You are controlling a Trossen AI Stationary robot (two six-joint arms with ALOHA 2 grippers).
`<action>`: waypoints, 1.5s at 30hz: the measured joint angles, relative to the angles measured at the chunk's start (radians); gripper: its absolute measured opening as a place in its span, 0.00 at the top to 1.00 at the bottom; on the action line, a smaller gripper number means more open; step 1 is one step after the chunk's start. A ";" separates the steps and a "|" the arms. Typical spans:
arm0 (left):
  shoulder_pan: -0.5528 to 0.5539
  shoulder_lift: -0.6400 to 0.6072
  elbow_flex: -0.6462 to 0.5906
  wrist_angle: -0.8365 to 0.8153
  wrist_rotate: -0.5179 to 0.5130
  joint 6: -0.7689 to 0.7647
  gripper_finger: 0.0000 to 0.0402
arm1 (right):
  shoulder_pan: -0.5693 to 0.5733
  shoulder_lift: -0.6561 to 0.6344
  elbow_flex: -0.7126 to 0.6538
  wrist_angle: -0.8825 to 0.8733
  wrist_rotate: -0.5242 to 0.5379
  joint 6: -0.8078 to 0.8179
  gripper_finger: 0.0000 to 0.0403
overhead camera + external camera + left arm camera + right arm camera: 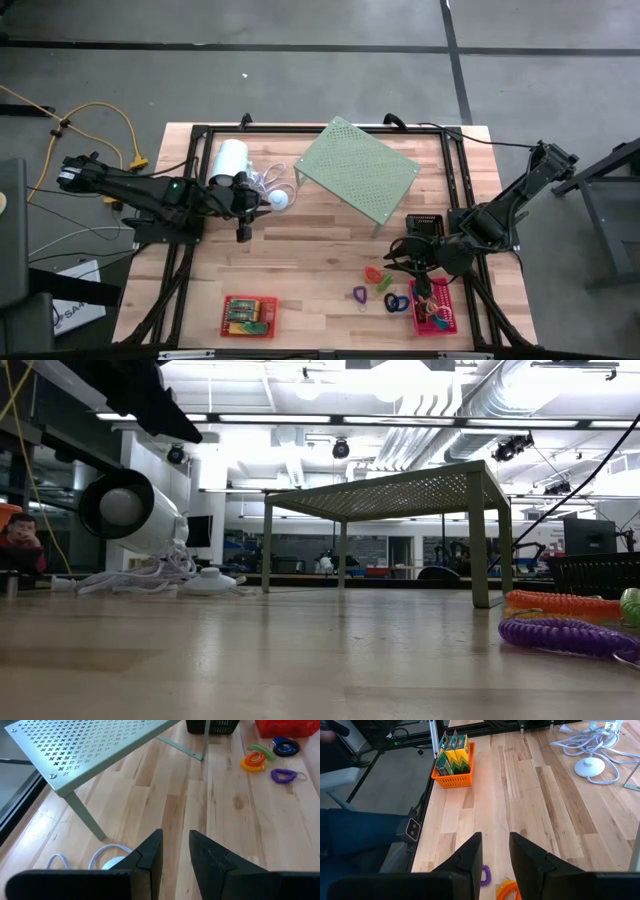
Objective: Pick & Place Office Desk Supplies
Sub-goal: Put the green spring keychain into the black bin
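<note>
The right hand (418,268) hangs above the coil loops (380,278), fingers a little apart, empty. The left hand (243,226), also empty, waits at nine o'clock. The red basket (249,315) sits at seven o'clock

We see even, bright overhead light; ceiling lamps (400,375) glare white in the low view (its near tabletop (300,670) blurs), and shadows on the wood stay soft.

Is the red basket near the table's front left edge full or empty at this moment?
Full. In the high view the red basket is packed with green and yellow boxes; the right wrist view shows them standing upright inside it, filling it.
</note>
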State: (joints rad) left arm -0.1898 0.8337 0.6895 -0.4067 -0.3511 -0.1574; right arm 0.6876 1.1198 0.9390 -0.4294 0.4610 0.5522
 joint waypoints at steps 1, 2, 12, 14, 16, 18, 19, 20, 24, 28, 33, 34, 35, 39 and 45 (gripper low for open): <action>0.000 0.000 0.000 0.000 0.000 0.000 0.78 | 0.000 0.000 0.000 0.000 0.000 0.000 0.79; 0.000 0.000 0.000 0.000 0.000 0.000 0.78 | 0.000 0.000 0.000 0.000 0.000 0.000 0.79; 0.000 0.000 0.000 0.000 0.000 0.000 0.78 | 0.000 0.000 0.000 0.000 0.000 0.000 0.79; 0.000 0.000 0.000 0.000 0.000 0.000 0.78 | 0.000 0.000 0.000 0.000 0.000 0.000 0.79; 0.000 0.000 0.000 0.000 0.000 0.000 0.78 | 0.000 0.000 0.000 0.000 0.000 0.000 0.79; 0.000 0.000 0.000 0.000 0.000 0.000 0.78 | 0.000 0.000 0.000 0.000 0.000 0.000 0.79; 0.000 0.000 0.000 0.000 0.000 0.000 0.78 | 0.000 0.000 0.000 0.000 0.000 0.000 0.79; 0.000 0.000 0.000 0.000 0.000 0.000 0.78 | 0.000 0.000 0.000 0.000 0.000 0.000 0.79; 0.000 0.000 0.000 0.001 0.000 0.000 0.78 | 0.000 0.000 0.000 0.000 0.000 0.000 0.79; 0.000 0.000 0.000 0.001 0.000 0.000 0.78 | 0.000 0.000 0.000 0.000 0.004 0.000 0.79; 0.000 0.000 0.000 0.001 0.000 0.001 0.78 | -0.003 0.000 0.000 0.000 0.070 0.000 0.79; 0.000 0.000 0.000 0.001 0.000 0.001 0.78 | -0.008 0.000 0.000 0.000 0.093 0.000 0.79; 0.000 0.000 0.000 0.001 0.000 0.001 0.78 | -0.014 0.000 0.000 0.000 0.112 0.000 0.79; 0.000 0.000 0.000 0.001 0.000 0.001 0.78 | -0.048 0.000 0.000 0.000 0.154 -0.026 0.79; 0.000 0.000 0.000 0.001 0.000 0.001 0.78 | -0.097 0.000 0.000 0.000 0.133 -0.034 0.79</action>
State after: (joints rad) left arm -0.1898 0.8341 0.6899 -0.4061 -0.3515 -0.1566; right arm 0.5910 1.1198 0.9390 -0.4294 0.5936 0.5186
